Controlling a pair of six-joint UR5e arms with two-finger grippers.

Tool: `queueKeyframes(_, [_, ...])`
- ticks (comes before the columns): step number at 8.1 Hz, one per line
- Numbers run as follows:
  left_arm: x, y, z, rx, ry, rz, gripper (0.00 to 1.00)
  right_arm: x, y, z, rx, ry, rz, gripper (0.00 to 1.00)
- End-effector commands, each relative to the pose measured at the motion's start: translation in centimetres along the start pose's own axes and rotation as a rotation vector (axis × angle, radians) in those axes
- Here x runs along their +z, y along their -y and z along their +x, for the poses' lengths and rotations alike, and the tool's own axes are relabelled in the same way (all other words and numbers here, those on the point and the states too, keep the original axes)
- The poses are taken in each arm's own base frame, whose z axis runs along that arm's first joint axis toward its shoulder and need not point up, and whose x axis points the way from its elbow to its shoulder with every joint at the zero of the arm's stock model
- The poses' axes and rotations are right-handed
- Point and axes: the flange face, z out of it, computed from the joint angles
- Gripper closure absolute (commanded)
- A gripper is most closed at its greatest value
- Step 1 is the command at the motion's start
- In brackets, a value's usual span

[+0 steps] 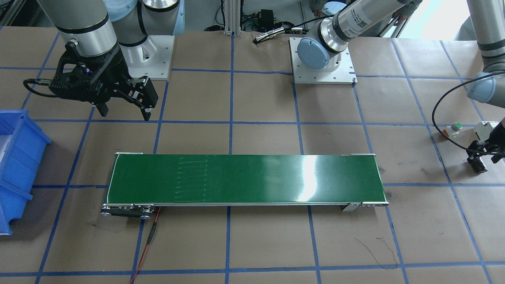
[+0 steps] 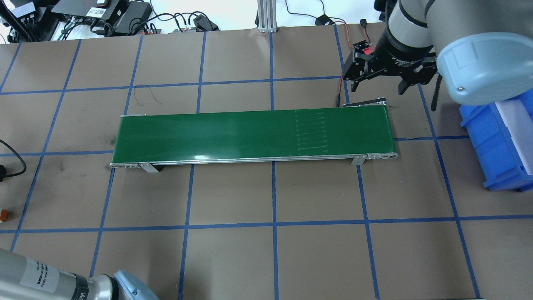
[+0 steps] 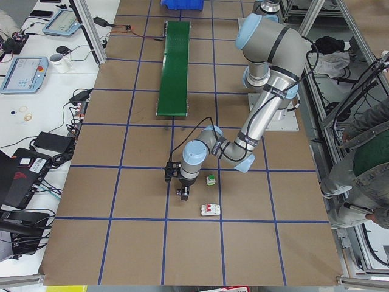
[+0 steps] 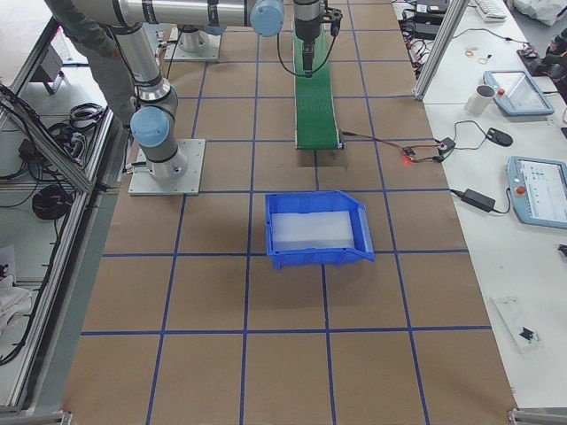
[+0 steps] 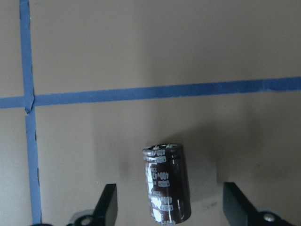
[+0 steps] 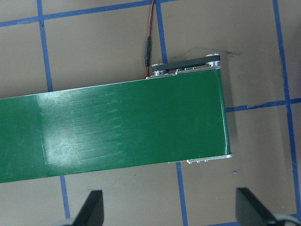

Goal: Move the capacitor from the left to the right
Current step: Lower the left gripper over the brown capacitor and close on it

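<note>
The capacitor (image 5: 167,184), a dark brown glossy cylinder, lies on the brown paper at the table's left end. My left gripper (image 5: 171,209) is open and hangs low over it. One finger stands on each side, and neither touches it. In the front-facing view the left gripper (image 1: 483,154) is at the right edge, with the capacitor (image 1: 478,165) just below it. My right gripper (image 1: 124,111) is open and empty. It hangs above the far end of the green conveyor belt (image 6: 113,141) and also shows in the overhead view (image 2: 378,85).
A white push button with a green cap (image 1: 456,127) and a white circuit breaker (image 1: 484,128) lie close behind the left gripper. The conveyor belt (image 1: 244,179) runs across the middle of the table. A blue bin (image 2: 499,137) stands at the right end.
</note>
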Motion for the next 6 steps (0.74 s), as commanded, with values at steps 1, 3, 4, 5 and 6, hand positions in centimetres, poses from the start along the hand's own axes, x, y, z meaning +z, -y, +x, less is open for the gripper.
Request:
queueKeyframes(1, [0.74,-0.07,0.07,-0.002,-0.007,-0.007,0.26,-0.07,-0.03,0.02,0.001,-0.001,0.002,0.00])
queueKeyframes(3, [1.31,-0.14,0.14,-0.001,-0.015,-0.012,0.26,0.01,0.01,0.01,-0.001,-0.001,0.000,0.00])
queueKeyframes(4, [1.40,-0.22,0.09,-0.002,-0.016,-0.013,0.26,-0.07,-0.03,0.02,0.001,-0.001,0.002,0.00])
queueKeyframes(5, [1.40,-0.15,0.15,-0.001,-0.016,-0.013,0.34,0.01,0.01,0.01,0.001,-0.001,0.000,0.00])
queueKeyframes(6, [1.40,-0.16,0.14,-0.001,-0.015,-0.014,0.34,0.01,0.01,0.01,0.001,-0.001,0.000,0.00])
